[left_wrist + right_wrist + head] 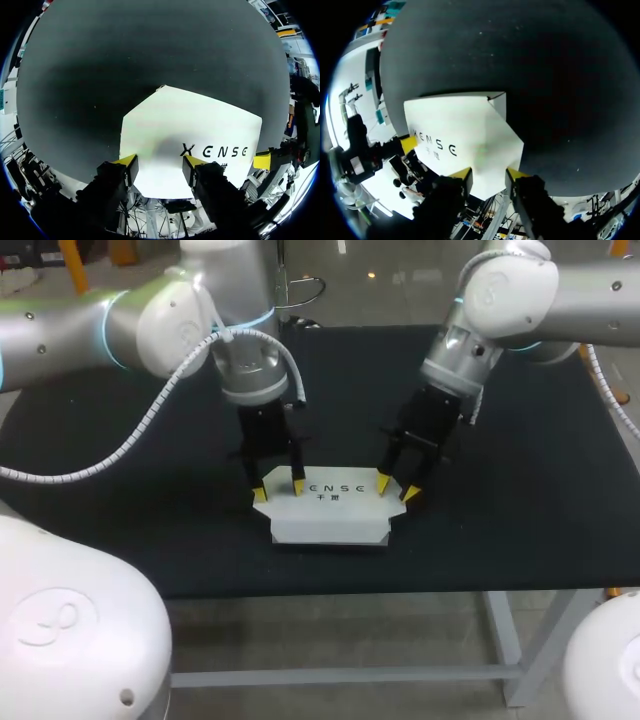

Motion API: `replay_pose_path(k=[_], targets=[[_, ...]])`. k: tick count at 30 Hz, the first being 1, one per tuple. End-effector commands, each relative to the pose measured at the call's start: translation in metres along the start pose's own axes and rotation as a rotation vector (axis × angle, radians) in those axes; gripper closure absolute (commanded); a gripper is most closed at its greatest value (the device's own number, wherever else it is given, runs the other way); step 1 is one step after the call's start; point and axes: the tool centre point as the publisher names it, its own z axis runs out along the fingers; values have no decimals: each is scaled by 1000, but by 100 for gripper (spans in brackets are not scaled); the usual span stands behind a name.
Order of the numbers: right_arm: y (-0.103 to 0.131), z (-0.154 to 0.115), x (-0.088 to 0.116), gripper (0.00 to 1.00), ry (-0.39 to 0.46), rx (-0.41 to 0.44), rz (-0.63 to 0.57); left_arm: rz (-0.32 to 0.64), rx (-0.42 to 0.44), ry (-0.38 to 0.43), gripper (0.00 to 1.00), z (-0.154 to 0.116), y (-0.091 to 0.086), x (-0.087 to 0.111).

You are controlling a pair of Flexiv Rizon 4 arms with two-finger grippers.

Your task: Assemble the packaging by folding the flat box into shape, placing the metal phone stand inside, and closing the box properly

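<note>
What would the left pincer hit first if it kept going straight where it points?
Most likely the box: the left pincer points down at the rear left part of its top panel, tips seemingly right at it, though depth is unclear.

- white box (330, 512): 1 line of large, dark, widely spaced capital letters across its top face;
- just beneath that line: 2 smaller dark characters, too small to read;
- white arm housing (60, 625): 1 embossed swirl emblem

The left gripper (279, 490) and right gripper (397, 488) hide parts of the box's (330, 525) side facing the tabletop's (520, 530) far edge. Its inside and any contact cannot be told.
</note>
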Motion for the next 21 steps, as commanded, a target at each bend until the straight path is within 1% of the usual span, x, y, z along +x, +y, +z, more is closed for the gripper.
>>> replay_pose_path(k=[1,8,9,10,11,12,15,20,21], targets=[[-2,1,-2,54,8,-4,-5,-1,26,9,35,4,5,-1],[-3,3,-3,54,23,-11,-18,13,52,32,38,5,6,0],[-3,3,-3,54,26,-12,-19,13,53,36,42,5,6,0],[-3,4,-3,55,29,-14,-20,13,55,42,42,5,6,0],[-4,4,-3,55,33,-19,-22,16,55,51,47,6,5,0],[-4,5,-3,55,39,-23,-25,20,54,55,48,6,5,0],[-5,6,-3,54,48,-55,-30,24,55,61,45,7,4,1],[-7,8,-3,53,52,-108,-40,33,60,63,46,8,3,2],[-8,8,-3,53,58,-122,-45,38,62,63,45,8,3,3]])
